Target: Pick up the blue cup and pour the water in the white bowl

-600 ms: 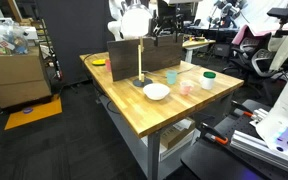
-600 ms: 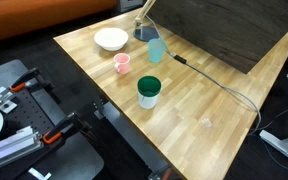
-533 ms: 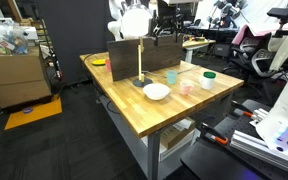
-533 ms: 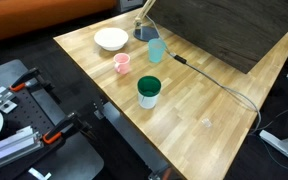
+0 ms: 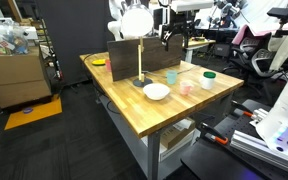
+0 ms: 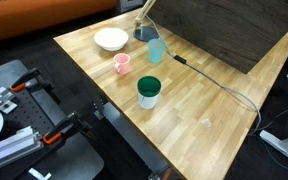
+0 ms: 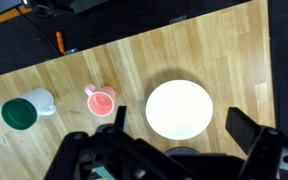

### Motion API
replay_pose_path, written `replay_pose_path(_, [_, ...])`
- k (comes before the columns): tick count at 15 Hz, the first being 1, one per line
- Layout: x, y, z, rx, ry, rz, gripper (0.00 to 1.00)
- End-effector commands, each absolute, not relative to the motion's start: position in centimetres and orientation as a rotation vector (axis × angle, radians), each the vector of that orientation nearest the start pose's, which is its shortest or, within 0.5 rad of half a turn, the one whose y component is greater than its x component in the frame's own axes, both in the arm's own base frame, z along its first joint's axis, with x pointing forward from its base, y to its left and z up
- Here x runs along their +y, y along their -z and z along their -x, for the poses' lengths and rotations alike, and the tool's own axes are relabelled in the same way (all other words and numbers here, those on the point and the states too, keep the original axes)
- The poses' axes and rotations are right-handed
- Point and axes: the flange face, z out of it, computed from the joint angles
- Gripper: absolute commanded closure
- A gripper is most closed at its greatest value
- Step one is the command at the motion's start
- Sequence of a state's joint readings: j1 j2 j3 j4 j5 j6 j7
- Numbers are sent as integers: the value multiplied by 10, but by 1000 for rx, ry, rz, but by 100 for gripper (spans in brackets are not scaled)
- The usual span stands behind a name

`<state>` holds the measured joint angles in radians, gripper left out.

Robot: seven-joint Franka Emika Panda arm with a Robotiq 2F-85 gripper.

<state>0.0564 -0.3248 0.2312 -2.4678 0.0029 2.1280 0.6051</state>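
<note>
The blue cup [image 5: 171, 76] [image 6: 157, 50] stands upright on the wooden table [image 5: 134, 110], in front of a dark board. The white bowl [image 5: 156, 92] [image 6: 111, 39] sits near it, closer to the table's front edge. My gripper [image 5: 170, 36] hangs high above the white bowl, apart from both. In the wrist view the gripper [image 7: 179, 118] is open and empty, looking down on the white bowl [image 7: 179, 108]. The blue cup is mostly hidden there by the gripper's body. The gripper is out of the exterior view that shows the table from close up.
A pink cup [image 5: 187, 87] [image 6: 122, 63] [image 7: 100, 100] and a white cup with green top [image 5: 208, 79] [image 6: 149, 91] [image 7: 22, 112] stand on the table. A dark board [image 6: 224, 30], a lamp stand [image 5: 139, 60] and a cable [image 6: 214, 80] lie behind the cups.
The arm has shifted above the white bowl. The cups and the bowl have not moved.
</note>
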Motion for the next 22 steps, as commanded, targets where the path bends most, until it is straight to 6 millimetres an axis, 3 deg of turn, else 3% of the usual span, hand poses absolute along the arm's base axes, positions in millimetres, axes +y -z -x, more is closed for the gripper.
replay_pose_path(1, [93,-407,-391,753,39,3083,0])
replay_pose_path(4, [69,-409,-375,910,17,3048,0])
replay_pose_path(5, [75,-406,-385,832,8,3093,0])
replay_pose_path(13, [69,-409,-375,887,29,3073,0])
replay_pose_path(20, [16,-386,-400,864,-37,3229,0])
replay_pose_path(22, [13,-385,-402,781,-39,3291,0])
